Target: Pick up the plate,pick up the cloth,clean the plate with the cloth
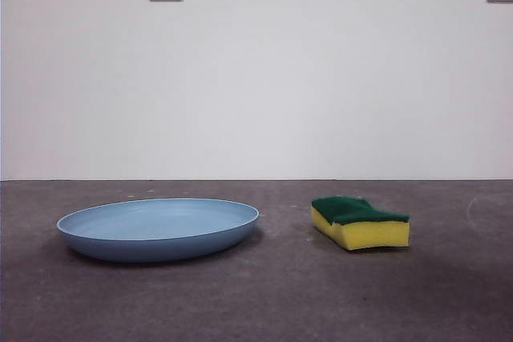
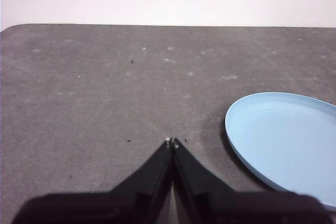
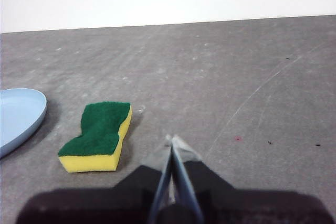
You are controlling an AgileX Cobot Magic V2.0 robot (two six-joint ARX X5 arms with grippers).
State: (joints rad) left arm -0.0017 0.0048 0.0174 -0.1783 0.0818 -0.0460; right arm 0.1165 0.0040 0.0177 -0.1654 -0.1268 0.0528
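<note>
Untouched so far: plate [image 1: 158, 228] likely light, stiff, slick (pinch raised rim); sponge [image 1: 360, 223] beside plate, soft. Left gripper [image 2: 172, 141], right gripper [image 3: 172, 139] pressed together, empty.

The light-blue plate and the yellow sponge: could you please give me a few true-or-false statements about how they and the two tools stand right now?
1. The round light-blue plastic plate lies flat on the grey table. True.
2. The yellow sponge with the green scouring top rests inside the plate. False: it lies on the table beside it, apart.
3. The left tool is shut and holds nothing. True.
4. The right tool grips the sponge. False: it is shut, empty, near the sponge.
</note>
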